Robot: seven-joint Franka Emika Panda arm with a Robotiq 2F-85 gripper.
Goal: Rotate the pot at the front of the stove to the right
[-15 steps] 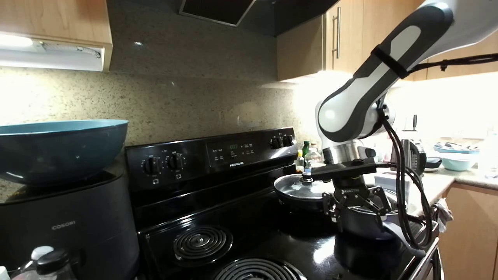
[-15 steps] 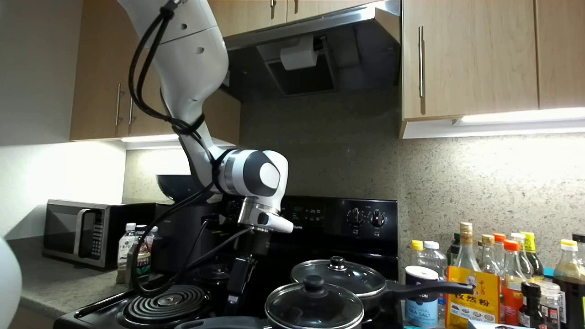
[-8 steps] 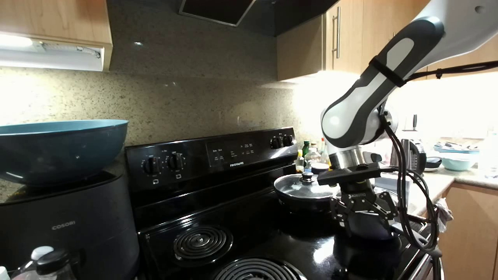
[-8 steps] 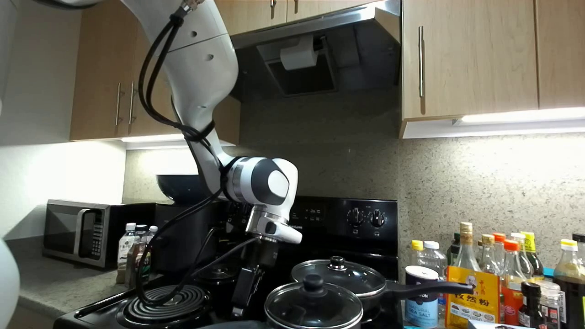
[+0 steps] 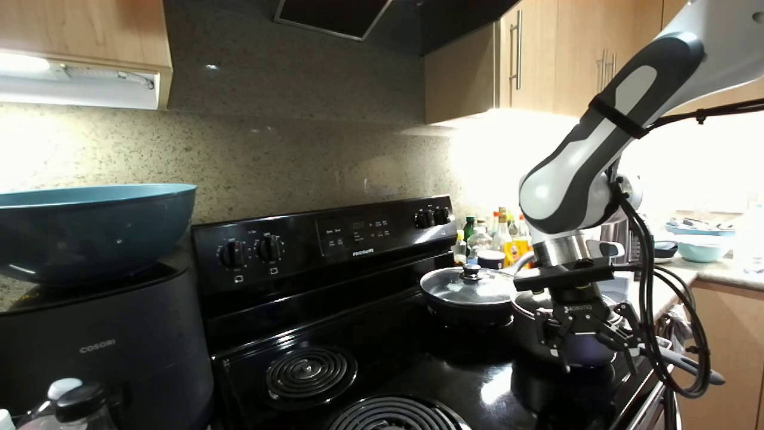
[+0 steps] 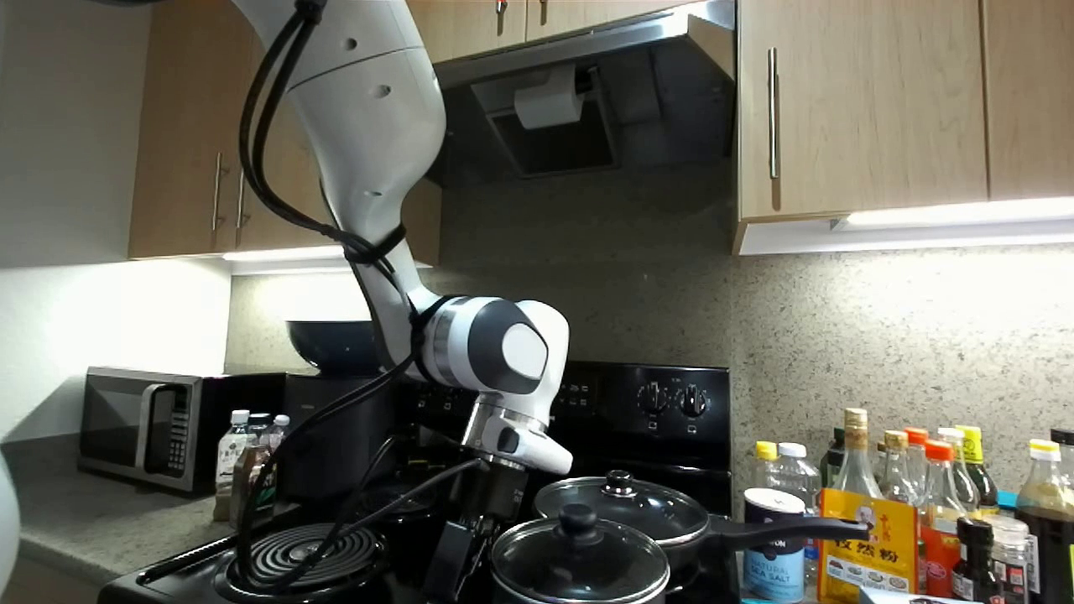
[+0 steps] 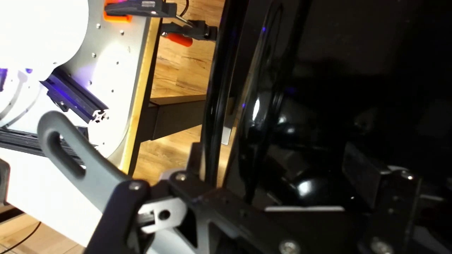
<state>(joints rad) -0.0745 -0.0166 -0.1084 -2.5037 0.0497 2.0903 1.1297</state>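
The pot (image 5: 528,337) is dark with a glass lid, a black knob and a long grey handle (image 5: 686,360). It sits at the front of the black stove (image 5: 465,382). Its lid (image 6: 579,558) shows in an exterior view, where the handle is not visible. My gripper (image 5: 597,365) is open, pointing down in front of the pot, near the handle's base. In the wrist view the gripper (image 7: 279,164) holds nothing between its spread fingers; the handle (image 7: 93,173) passes outside one finger. I cannot tell whether that finger touches it.
A lidded pan (image 5: 462,289) stands behind the pot; its handle (image 6: 789,528) reaches towards bottles and a salt can (image 6: 772,554). Coil burners (image 5: 310,370) lie on the stove's other side. An air fryer (image 5: 101,346) carries a blue bowl (image 5: 95,233). The arm's cable hangs low (image 5: 647,322).
The pot's handle has swung round, its tip moving outward past the stove's front edge. My gripper has moved along with it, staying open.
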